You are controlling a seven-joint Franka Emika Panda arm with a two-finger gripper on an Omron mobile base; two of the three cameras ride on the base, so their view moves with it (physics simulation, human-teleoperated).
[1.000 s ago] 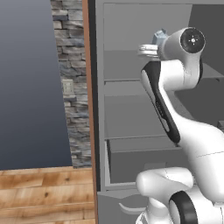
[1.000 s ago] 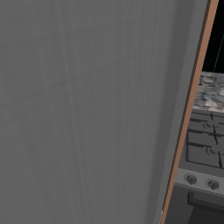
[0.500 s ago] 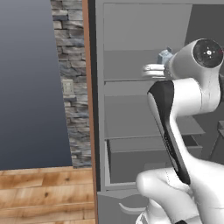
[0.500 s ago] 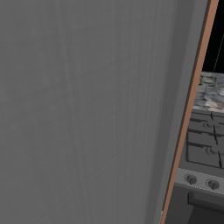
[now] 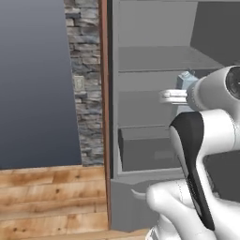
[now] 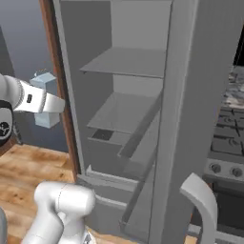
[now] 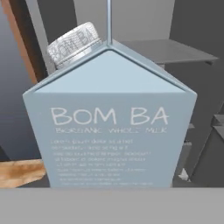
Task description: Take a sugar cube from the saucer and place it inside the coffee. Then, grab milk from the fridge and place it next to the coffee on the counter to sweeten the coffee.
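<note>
The milk (image 6: 46, 100) is clamped in the tool (image 6: 49, 103), held in the air just outside the open fridge (image 6: 143, 119). The carton could be knocked loose against the door frame if swung carelessly toward the tabletop.

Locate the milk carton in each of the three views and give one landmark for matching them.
Left base view: the milk peeks out at right-centre, behind the arm's white wrist.
Right base view: far left, at mid-height, outside the fridge.
Hand view: centre, close up.
Shared landmark: the fridge's grey shelves.
</note>
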